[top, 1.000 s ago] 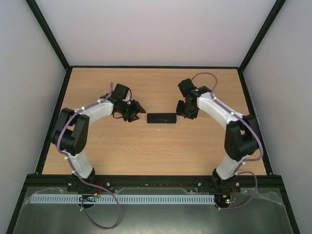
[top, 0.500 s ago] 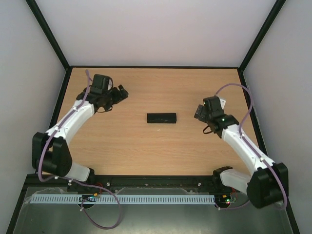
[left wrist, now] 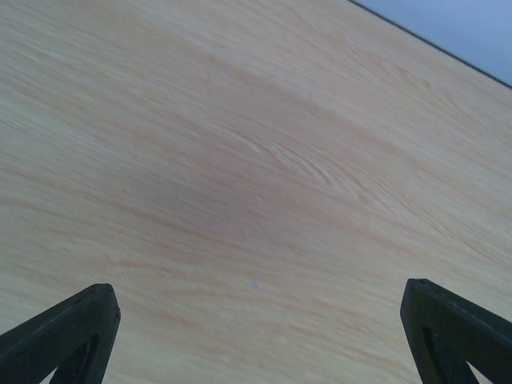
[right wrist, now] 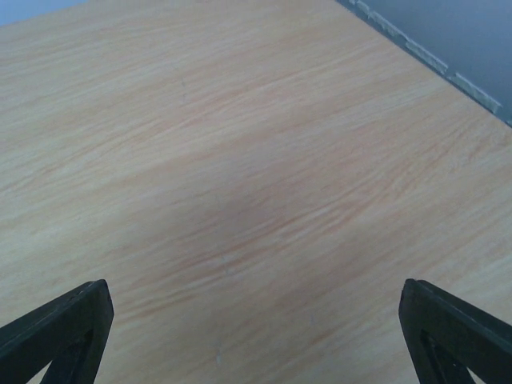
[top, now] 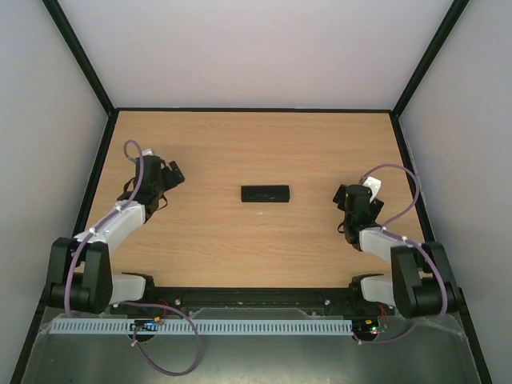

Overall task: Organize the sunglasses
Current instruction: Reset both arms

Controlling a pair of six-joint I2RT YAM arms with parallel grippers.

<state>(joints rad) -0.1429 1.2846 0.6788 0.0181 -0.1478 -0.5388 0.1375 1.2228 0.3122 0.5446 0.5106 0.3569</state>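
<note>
Two arms on show, each bent in close to its own side. Over on the left, the left gripper [top: 170, 173] sits over bare wood near the left edge of the table [top: 264, 140]. Its wrist camera gives us both fingers [left wrist: 64, 332] spread out to the bottom corners, jaws released, nothing but wood grain between them. Middle of the table now: the slim black case [top: 265, 194], lying crosswise, closed as far as the overhead view shows. It is well apart from either gripper and roughly between the two. Any brand or lettering on it is too small to read from up here. Across to the right, the right gripper [top: 347, 197] is near the right edge. Its wrist view has the fingers [right wrist: 60, 328] wide apart too, jaws released, holding nothing, only bare board under them. And the sunglasses? Not showing in any of the three views, so where they lie relative to either set of jaws cannot be told.
</note>
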